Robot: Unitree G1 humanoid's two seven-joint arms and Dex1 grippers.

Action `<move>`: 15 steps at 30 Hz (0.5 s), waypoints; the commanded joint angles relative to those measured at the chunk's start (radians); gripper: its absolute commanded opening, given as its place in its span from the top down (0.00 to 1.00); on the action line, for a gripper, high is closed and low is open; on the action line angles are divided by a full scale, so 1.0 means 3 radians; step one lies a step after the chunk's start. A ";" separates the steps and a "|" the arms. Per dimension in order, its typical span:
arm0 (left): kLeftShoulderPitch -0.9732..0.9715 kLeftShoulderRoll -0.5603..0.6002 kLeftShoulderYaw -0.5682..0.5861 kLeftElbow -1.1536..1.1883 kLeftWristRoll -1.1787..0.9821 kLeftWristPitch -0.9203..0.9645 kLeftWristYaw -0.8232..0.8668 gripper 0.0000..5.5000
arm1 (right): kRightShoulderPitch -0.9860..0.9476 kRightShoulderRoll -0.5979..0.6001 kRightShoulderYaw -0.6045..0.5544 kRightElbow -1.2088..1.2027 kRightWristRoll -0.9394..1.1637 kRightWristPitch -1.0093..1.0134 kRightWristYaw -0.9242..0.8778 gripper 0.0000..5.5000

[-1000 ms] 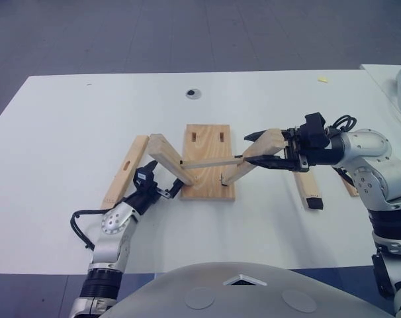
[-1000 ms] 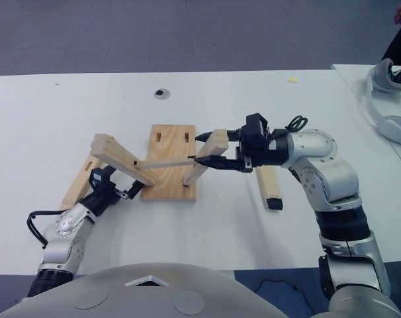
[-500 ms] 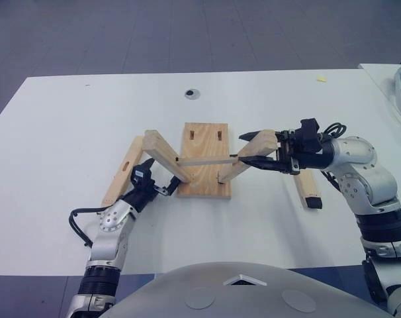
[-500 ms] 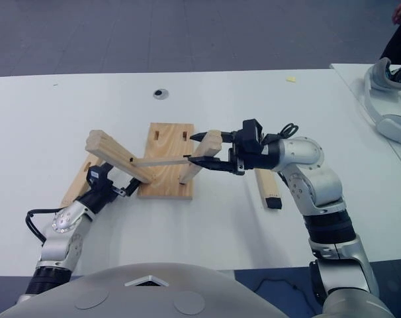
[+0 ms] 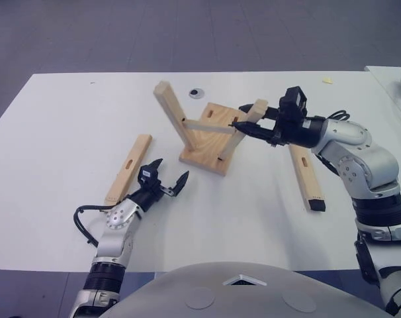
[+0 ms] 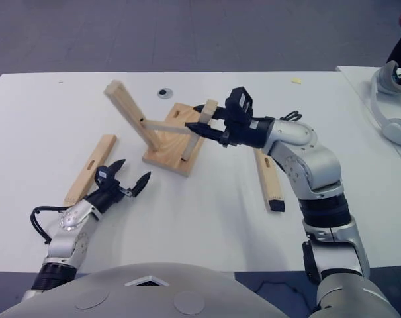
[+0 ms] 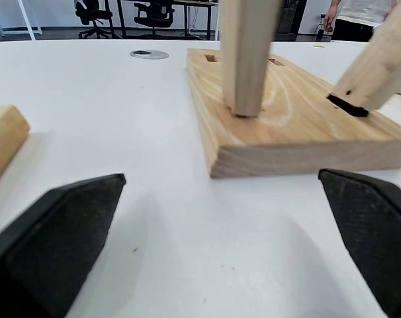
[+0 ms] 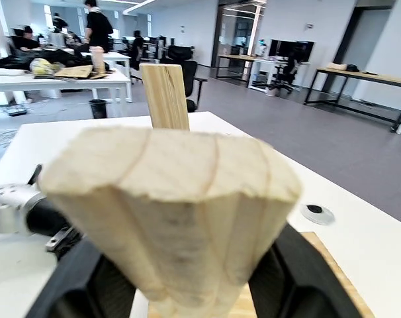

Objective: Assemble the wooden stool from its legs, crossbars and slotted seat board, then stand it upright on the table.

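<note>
Head stereo pair: I look forward and down over table (image 5: 68, 119), whole workspace in frame, two eyes nearly same scene. Left wrist cam: low over tabletop, close, facing seat board (image 7: 286, 142) edge-on. Right wrist cam: very close, looking along leg (image 8: 174, 199) end-on, room behind. Head pair and left wrist share seat board.

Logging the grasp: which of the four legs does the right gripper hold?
The leaning leg at the right of the seat board, its top in the right gripper; the other three are untouched.
</note>
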 commanded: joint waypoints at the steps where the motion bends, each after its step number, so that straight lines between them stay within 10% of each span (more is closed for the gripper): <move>1: 0.0025 0.0009 -0.0045 0.0176 0.0097 0.0144 -0.0010 0.02 | 0.0074 0.0102 -0.0114 -0.0255 0.0326 0.0302 -0.0044 0.62; 8: -0.0152 0.0096 -0.0032 0.0255 0.0105 0.0161 -0.0107 0.02 | 0.0405 0.0046 0.0174 -0.0371 -0.0006 0.0242 -0.0041 0.62; 15: -0.0351 0.0194 -0.0007 0.0422 0.0124 0.0093 -0.0215 0.02 | 0.0344 0.0126 0.0193 0.0109 -0.0527 -0.0450 0.0023 0.37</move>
